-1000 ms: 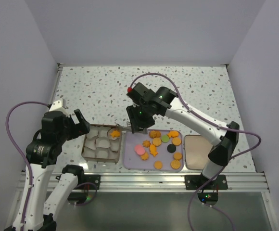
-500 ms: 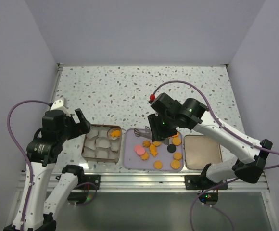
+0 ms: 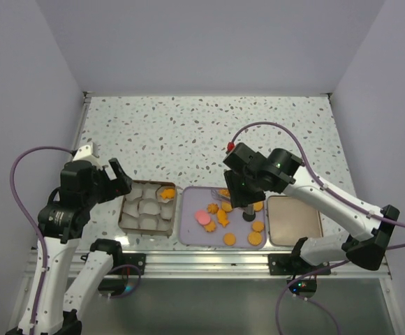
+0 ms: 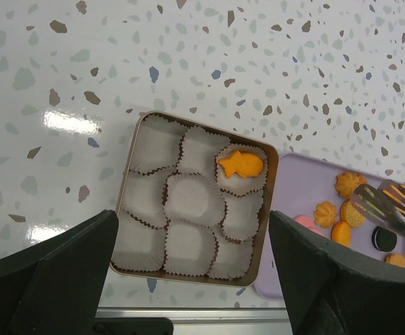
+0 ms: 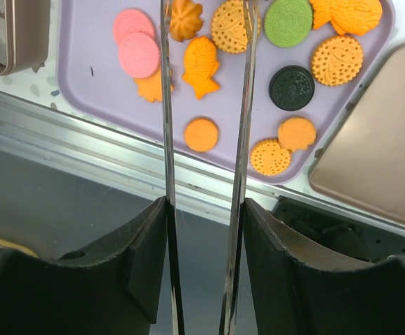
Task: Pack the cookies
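The right gripper (image 5: 204,14), tongs apart and empty, has swung right from the box (image 4: 265,202) to hover over the lavender tray (image 3: 188,234) holding the loose cookies (image 5: 201,66). One fish cookie (image 4: 241,165) sits in the box's far-right paper cup (image 4: 192,199). The left gripper (image 4: 192,279) hangs open above.

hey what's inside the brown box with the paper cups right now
The brown box holds white paper cups, packed close together. Only one is filled: an orange fish-shaped cookie in the far corner cup nearest the purple tray. The other cups look empty; the box floor is covered.
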Robot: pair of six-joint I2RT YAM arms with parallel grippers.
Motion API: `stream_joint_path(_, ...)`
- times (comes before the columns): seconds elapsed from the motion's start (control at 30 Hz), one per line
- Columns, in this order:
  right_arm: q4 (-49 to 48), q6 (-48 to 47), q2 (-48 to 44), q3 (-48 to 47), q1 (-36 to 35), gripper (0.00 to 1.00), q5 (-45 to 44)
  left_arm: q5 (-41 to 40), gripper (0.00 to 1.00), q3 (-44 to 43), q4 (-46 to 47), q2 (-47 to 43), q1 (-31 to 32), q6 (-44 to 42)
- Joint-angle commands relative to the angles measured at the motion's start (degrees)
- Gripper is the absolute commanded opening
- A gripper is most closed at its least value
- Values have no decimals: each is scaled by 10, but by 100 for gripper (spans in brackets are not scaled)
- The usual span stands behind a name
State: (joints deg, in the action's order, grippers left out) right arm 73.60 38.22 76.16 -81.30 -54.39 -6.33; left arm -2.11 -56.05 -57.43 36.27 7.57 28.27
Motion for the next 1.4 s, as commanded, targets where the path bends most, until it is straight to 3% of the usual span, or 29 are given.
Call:
stream_joint_path(0.0,-1,14,5,-13,3,49,-31,9,95,-21,9,-9,2,-9)
stream_joint_path(1.03,-51,-11,74,5,9,47,-18,-11,95,-17,-21,-33,2,-10)
stream_joint_path(1.37,-61,-14,93,-10,9,42,0,-12,95,-13,-9,-24,2,-13)
